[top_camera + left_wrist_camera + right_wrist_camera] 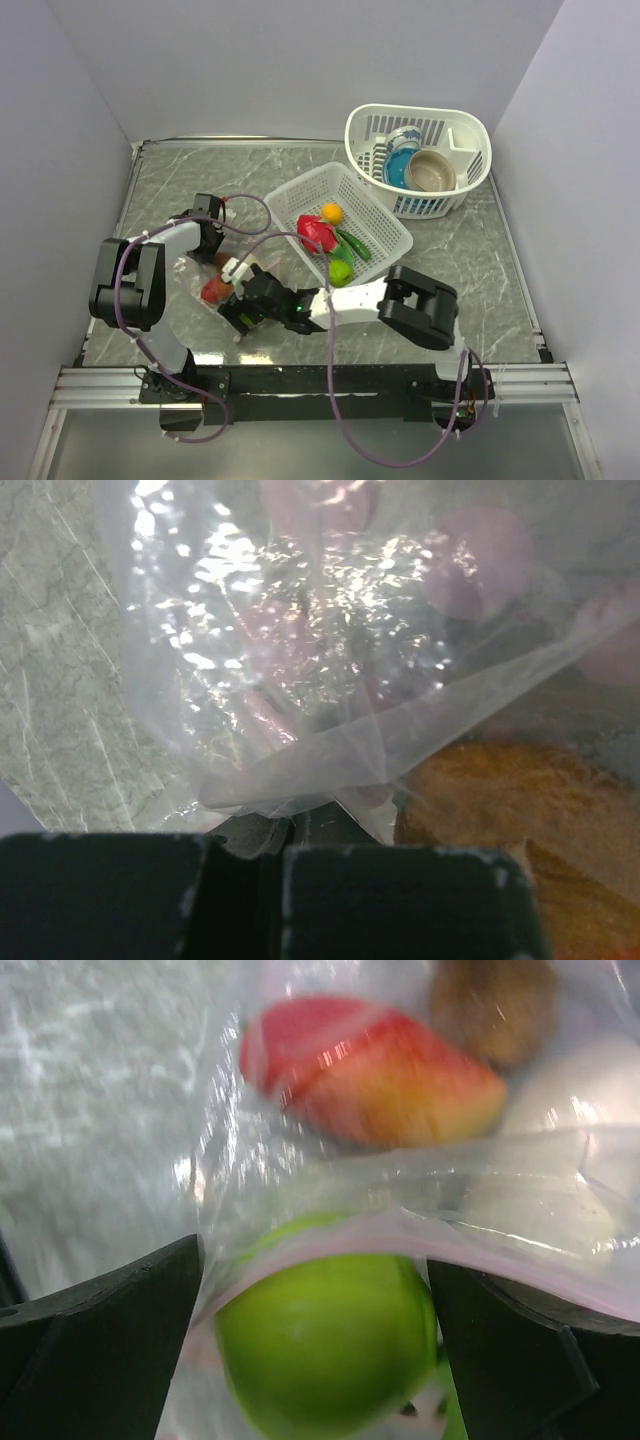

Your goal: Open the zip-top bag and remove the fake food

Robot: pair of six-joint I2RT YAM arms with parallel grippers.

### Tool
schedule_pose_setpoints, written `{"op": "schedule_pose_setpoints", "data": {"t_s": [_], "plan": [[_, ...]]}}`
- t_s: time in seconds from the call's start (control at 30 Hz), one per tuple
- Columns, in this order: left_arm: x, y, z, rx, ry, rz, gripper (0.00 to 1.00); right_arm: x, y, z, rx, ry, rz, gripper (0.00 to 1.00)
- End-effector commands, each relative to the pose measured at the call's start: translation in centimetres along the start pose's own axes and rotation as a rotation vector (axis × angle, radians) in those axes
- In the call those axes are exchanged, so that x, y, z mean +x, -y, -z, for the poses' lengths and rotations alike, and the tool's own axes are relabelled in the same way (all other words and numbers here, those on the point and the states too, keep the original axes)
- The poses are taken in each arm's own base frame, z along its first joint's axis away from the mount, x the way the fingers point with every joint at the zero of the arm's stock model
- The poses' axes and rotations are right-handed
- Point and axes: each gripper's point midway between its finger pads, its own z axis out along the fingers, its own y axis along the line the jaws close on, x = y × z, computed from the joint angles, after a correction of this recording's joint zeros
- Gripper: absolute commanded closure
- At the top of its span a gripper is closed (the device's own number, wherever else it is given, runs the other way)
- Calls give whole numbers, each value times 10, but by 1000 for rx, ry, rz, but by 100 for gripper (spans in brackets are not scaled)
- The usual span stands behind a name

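The zip-top bag [213, 280] is lying on the table [180, 190] at the near left, between our two pincers and just left of the white basket [372, 200]. We are pinching a fold of its thin film in the left pincer [275, 845], whose fingers are pressed tight together on the plastic at the bag's far side. We are holding the right pincer [315, 1290] at full spread on the near side. It is straddling a green fruit [330, 1350] that is sitting at the bag's mouth, with the pink zip strip [480, 1260] crossing just above it. We cannot tell whether the fruit is fully clear of the film. Deeper in, a red-and-yellow piece [370, 1070] and a brown piece [495, 1005] are waiting.

We are judging the strip to be the main hazard. If we close here, the fingers may be trapping film along with the fruit, and pulling back would then be dragging the whole bag, not emptying it. That drag would be loading the left pincer's small pinch, which may be slipping off or stretching the plastic. The fruit is looking round and glossy, so an off-centre squeeze could be squirting it away across the table.
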Motion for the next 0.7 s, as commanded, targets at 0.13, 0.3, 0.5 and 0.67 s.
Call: {"op": "schedule_pose_setpoints", "data": {"t_s": [0.13, 0.3, 0.5, 0.67], "plan": [[-5, -3, -5, -17, 12, -1, 99, -28, 19, 30, 37, 86, -52, 0], [-5, -8, -6, -26, 7, -1, 99, -13, 20, 38, 41, 71, -78, 0], [-2, -17, -12, -38, -3, 9, 99, -2, 22, 43, 46, 62, -84, 0], [-2, -17, -13, -32, -9, 14, 99, -10, 18, 31, 33, 66, -74, 0]]}}
